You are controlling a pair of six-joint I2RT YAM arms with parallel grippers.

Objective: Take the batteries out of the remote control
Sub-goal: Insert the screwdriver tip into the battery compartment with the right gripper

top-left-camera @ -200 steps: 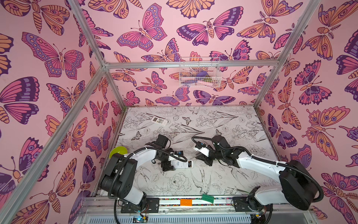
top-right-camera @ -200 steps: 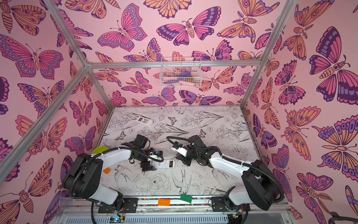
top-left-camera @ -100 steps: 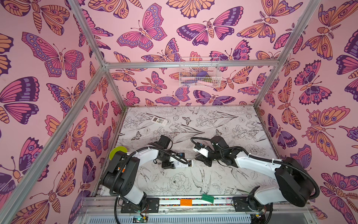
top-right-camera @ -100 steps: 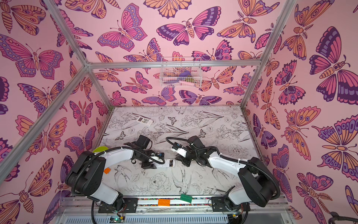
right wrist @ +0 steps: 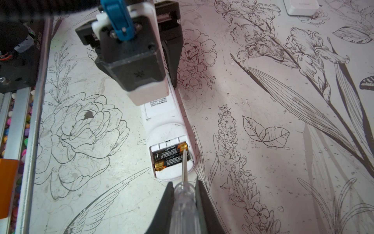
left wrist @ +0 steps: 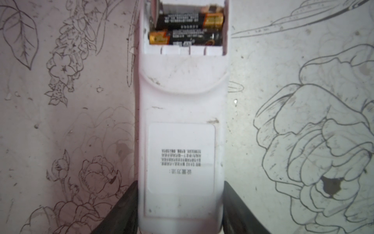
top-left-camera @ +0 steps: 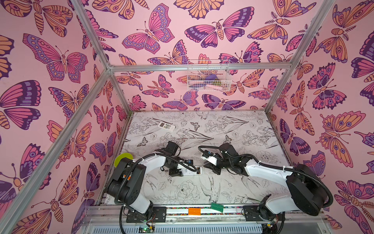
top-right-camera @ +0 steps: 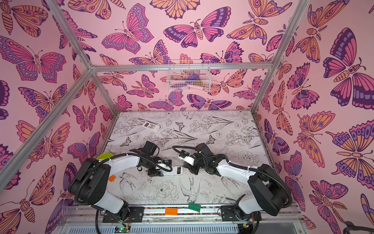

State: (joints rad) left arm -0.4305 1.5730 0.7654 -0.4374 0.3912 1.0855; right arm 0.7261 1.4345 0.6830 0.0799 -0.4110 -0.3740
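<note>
A white remote control point(left wrist: 182, 97) lies back-up on the flower-print table, its battery bay uncovered. Two black batteries point(left wrist: 188, 20) with gold ends lie side by side in the bay. My left gripper point(left wrist: 180, 188) is shut on the remote's label end, one dark finger point(left wrist: 125, 202) against each long side. In both top views it sits left of centre point(top-left-camera: 178, 172) point(top-right-camera: 155, 171). My right gripper point(right wrist: 183, 185) is shut on a clear-handled screwdriver point(right wrist: 183, 204). Its metal shaft reaches into the bay, tip by a gold battery end point(right wrist: 183, 146).
A second white remote point(top-left-camera: 167, 126) lies near the back left of the table. A yellow-green disc point(top-left-camera: 122, 158) sits behind the left arm. A wire basket point(top-left-camera: 208, 78) hangs on the back wall. Orange point(top-left-camera: 194, 211) and green point(top-left-camera: 217, 207) bricks rest on the front rail.
My left gripper has closed onto the remote's sides. The right gripper with the screwdriver has stayed in place by the remote's open end.
</note>
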